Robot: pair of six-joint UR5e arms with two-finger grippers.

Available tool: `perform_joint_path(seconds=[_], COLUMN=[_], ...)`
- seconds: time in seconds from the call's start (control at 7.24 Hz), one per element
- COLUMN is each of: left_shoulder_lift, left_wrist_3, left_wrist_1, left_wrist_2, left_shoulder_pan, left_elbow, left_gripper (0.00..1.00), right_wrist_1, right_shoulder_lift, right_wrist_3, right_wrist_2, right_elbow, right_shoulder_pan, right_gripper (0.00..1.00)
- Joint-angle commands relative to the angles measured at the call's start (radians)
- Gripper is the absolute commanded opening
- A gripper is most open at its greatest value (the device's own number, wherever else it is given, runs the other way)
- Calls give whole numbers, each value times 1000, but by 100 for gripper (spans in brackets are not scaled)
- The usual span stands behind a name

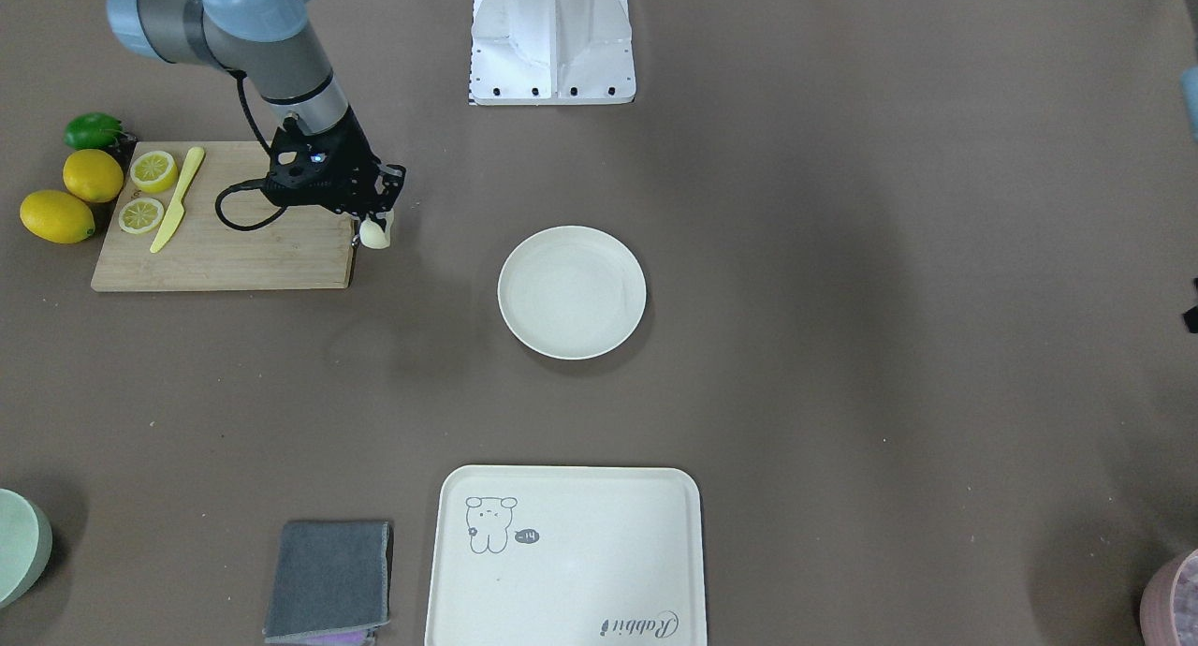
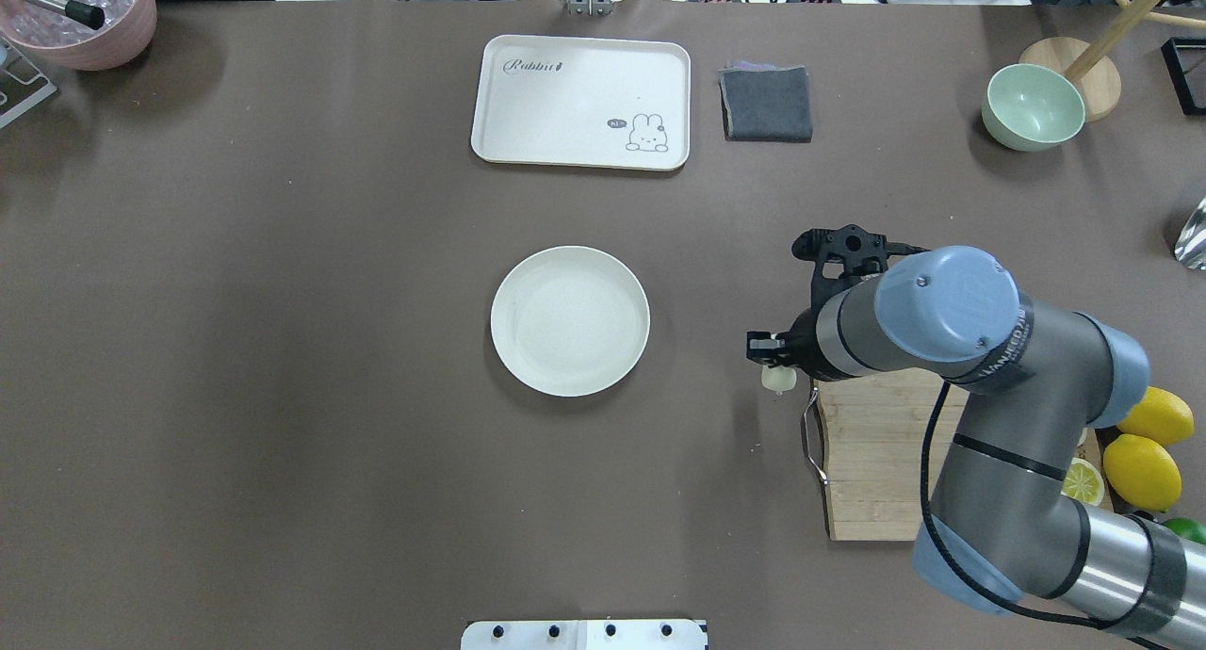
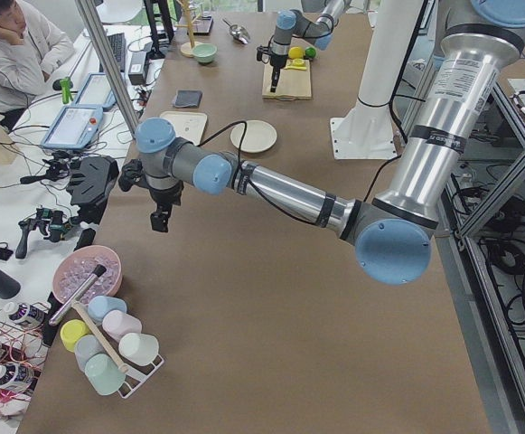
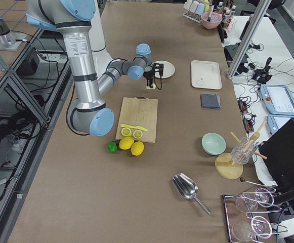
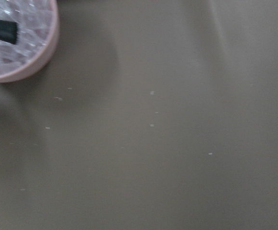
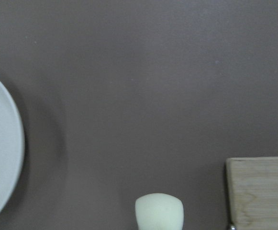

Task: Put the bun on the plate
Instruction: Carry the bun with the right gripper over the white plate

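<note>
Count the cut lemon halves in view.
2, both on the cutting board beside the yellow knife: near half on the robot's side, far half past it. None looks hidden.

Overhead: above the base point(image 2: 584, 634), looking steeply down; plate point(image 2: 570, 320) central, tray point(image 2: 581, 102) at 12 o'clock. Front: opposite, tray at 6 o'clock. Side views: either end, oblique, distant. Wrist views: close, downward; right one shares the plate's rim.

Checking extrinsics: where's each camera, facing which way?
Front-facing: across the table, facing robot, down; right arm, claw gripping bun.
Overhead: behind robot, facing forward, down; right arm.
Exterior left: table's left end; left arm near.
Exterior right: right end; right arm near.
Left wrist: down on table, pink bowl; no body.
Right wrist: down on bun, plate edge; no body.
Shared: first two both show plate.
</note>
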Motion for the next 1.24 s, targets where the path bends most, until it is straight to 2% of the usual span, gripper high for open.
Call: perform_joint_path(seconds=[0.0, 0.28, 0.41, 0.55, 0.69, 1.11], left_shoulder_lift=[68, 133, 134, 134, 132, 137], left_wrist_3=[184, 172, 170, 172, 170, 172], left_wrist_1=[63, 20, 18, 18, 18, 18], left_wrist_2=[70, -32, -32, -32, -32, -34], left_shoulder_pan=[-131, -171, -170, -170, -168, -165], left_elbow=[58, 68, 73, 74, 79, 83], left_gripper=[98, 98, 98, 98, 98, 98], right_wrist_1=[-101, -142, -135, -131, -131, -109], right_shoulder_lift=[225, 442, 519, 556, 558, 556], right_wrist_3=[96, 168, 187, 179, 179, 178], right_wrist_2=[-43, -106, -128, -149, -189, -191], right_elbow=[-113, -303, -395, -458, -461, -458], right_shoulder_pan=[-34, -69, -80, -88, -102, -105], right_gripper=[16, 22, 33, 89, 100, 100])
